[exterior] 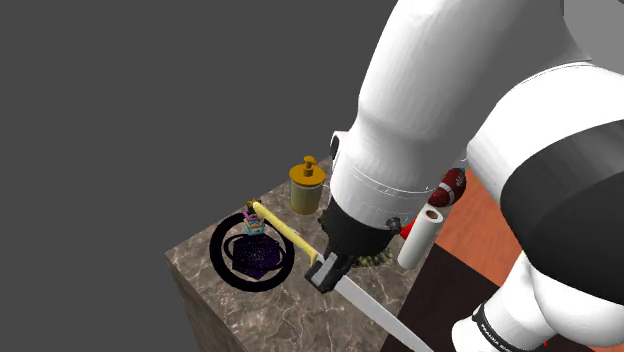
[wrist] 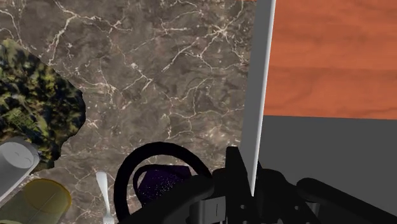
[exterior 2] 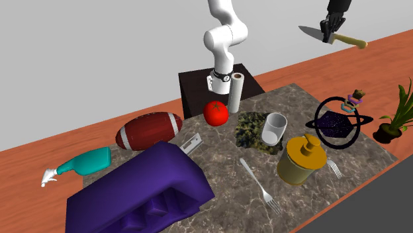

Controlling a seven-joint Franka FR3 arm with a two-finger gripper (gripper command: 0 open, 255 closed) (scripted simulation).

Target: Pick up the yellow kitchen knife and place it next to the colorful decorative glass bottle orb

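The gripper [exterior 2: 328, 31] is clamped on the knife [exterior 2: 351, 42] and holds it in the air above the orb bottle [exterior 2: 337, 122]. The knife lies nearly level, steel end toward the second exterior view's left, yellow end toward its right. The bottle stands near the counter's [exterior 2: 291, 99] end with a fork right beside it. In the wrist view the knife [wrist: 259, 95] runs past the counter edge over wood floor [wrist: 331, 57].

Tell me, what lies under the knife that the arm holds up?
The marble counter and the ringed purple orb lie below the knife. The gripper covers part of the orb.
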